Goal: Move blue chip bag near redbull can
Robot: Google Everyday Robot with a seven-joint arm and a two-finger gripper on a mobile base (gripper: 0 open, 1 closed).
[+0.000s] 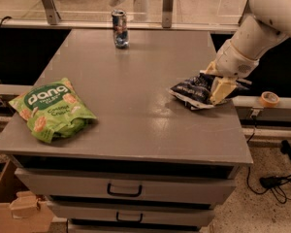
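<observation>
My gripper at the bench's right edge, jaws clamped on the blue chip bag; the redbull can stands upright, well apart, at the far edge.

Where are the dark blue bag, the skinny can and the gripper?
Crinkly navy foil chip bag [189,89]: camera view, left half.
Slim blue-silver metal can [120,29]: camera view, mid-body.
Gripper [212,87]: camera view, between fingertips, bag's right end.
</observation>
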